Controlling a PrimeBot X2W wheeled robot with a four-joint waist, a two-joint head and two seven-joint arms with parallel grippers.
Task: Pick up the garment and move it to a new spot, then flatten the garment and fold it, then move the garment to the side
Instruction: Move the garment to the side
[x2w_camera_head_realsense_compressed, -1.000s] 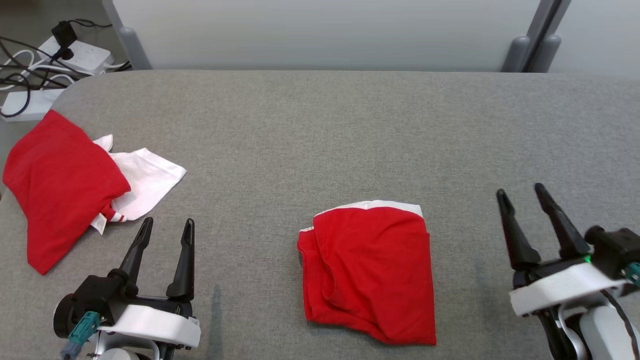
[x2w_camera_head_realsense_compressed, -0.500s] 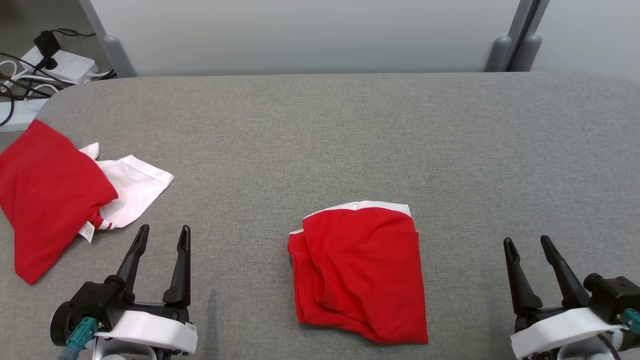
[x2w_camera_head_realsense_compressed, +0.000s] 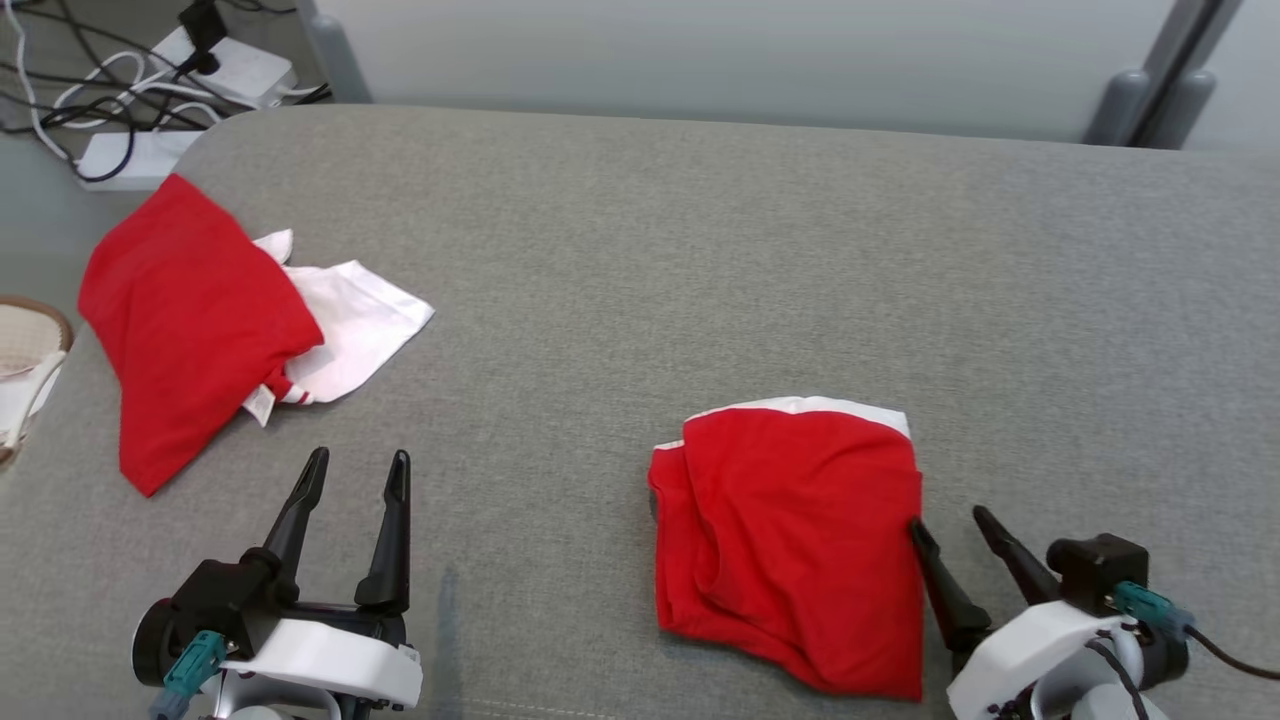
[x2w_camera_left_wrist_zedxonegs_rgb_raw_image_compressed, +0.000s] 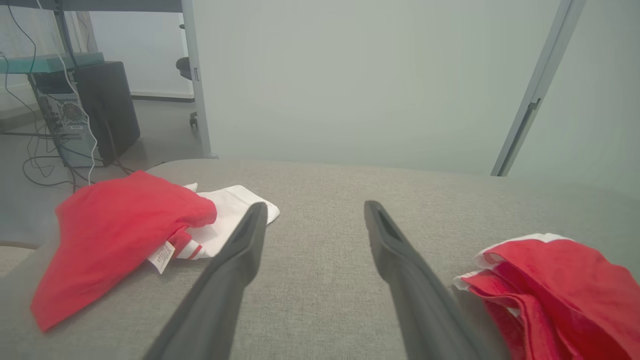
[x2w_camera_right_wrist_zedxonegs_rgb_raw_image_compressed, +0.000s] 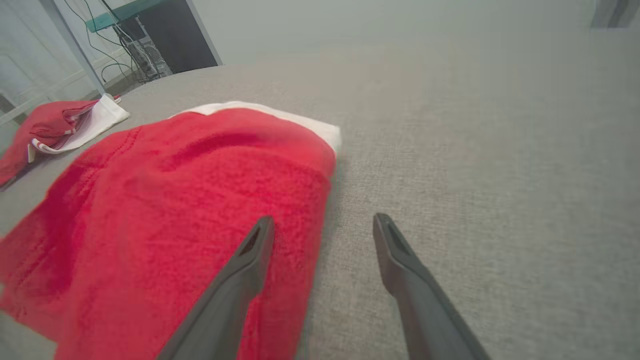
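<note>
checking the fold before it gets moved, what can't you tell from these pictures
Folded garment: lower layers hidden by its red top layer, head view.
Right gripper: touching the cloth or just above it, unclear in both views.
Tag on other garment: too small to read.

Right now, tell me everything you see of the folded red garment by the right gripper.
The folded red garment is soft knit cloth, a rumpled rectangle with a white layer showing along its far edge. It lies flat on the grey surface; the open right gripper has one finger at its right edge.
</note>
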